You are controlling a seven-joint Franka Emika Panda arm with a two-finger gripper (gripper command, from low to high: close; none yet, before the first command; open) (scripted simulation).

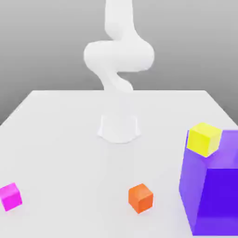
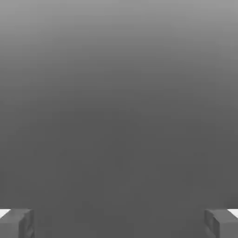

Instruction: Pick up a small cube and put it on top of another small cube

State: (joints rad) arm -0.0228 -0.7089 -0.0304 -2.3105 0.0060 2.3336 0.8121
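— What lies on the flat white table point(image 1: 60, 135), from the exterior view's left to its right?

— At the near left edge sits the small bright magenta-pink plain cube point(image 1: 10, 196), alone on the surface. Further right, near the front, is a small orange plain cube point(image 1: 140, 198). The two are well apart. Behind them, in the middle, the white robot arm point(image 1: 118, 56) rises from its round base.

— And on the right?

— There stands a large purple block point(image 1: 211, 183). The small bright yellow plain cube point(image 1: 203, 138) rests on its top, at the back left corner, a little tilted.

— What about the gripper point(image 2: 119, 223)?

— In the hand view its two grey fingertips point(image 2: 16, 223) stand at opposite edges, spread fully wide. Between them is only plain grey ground; nothing is held.
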